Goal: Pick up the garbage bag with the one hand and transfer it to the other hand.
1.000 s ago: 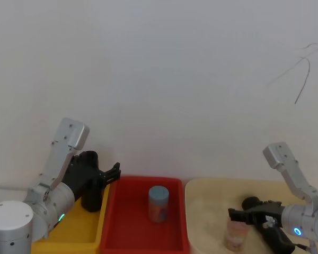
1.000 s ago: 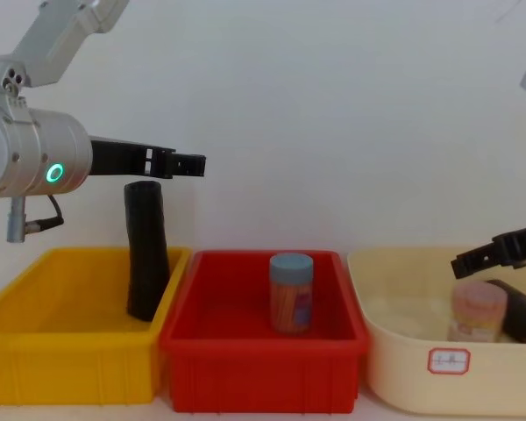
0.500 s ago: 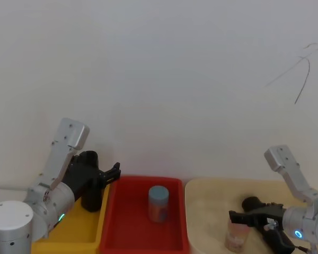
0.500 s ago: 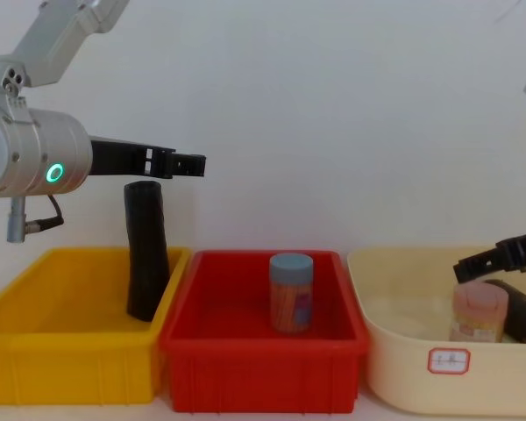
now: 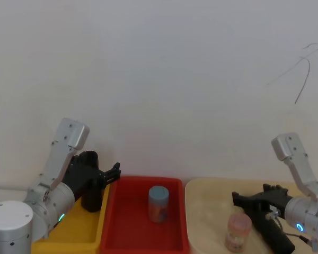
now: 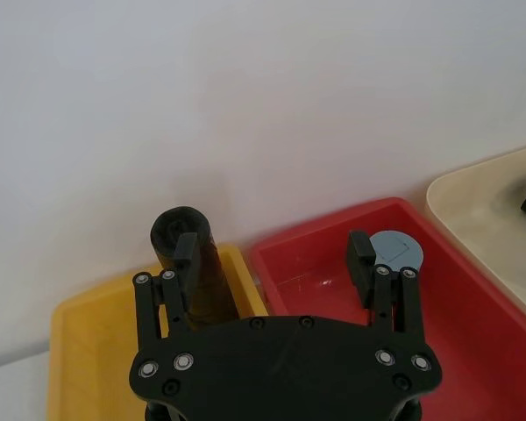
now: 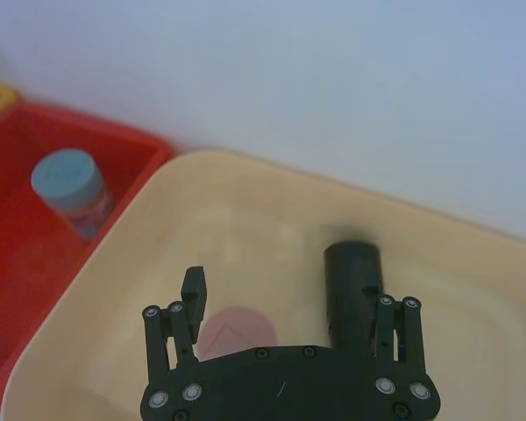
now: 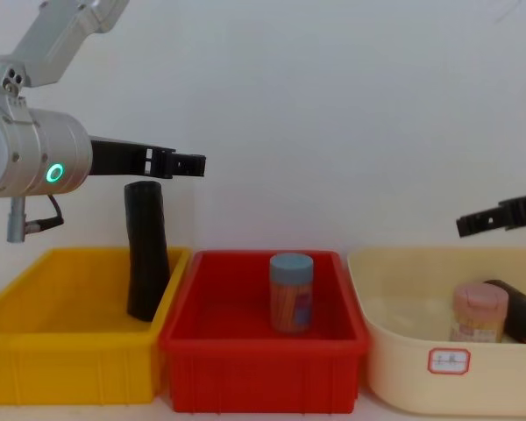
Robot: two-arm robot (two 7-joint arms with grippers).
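A black roll (image 8: 146, 251) stands upright, a little tilted, in the yellow bin (image 8: 35, 351), leaning against the wall that this bin shares with the red bin (image 8: 245, 360). The left hand (image 8: 189, 164) hangs in the air above the top of the roll, its fingers wide apart and holding nothing; in the left wrist view the roll's top lies just under one finger (image 6: 186, 254). The right hand (image 8: 473, 224) rises above the cream bin (image 8: 403, 368), fingers apart and empty.

In my judgement the task is at its end: the right hand has let go over the cream bin and is rising away empty, so neither the pick nor the handover remains.

The cream bin has a small white label (image 8: 449, 360) with a red border on its front wall; I cannot read the writing.
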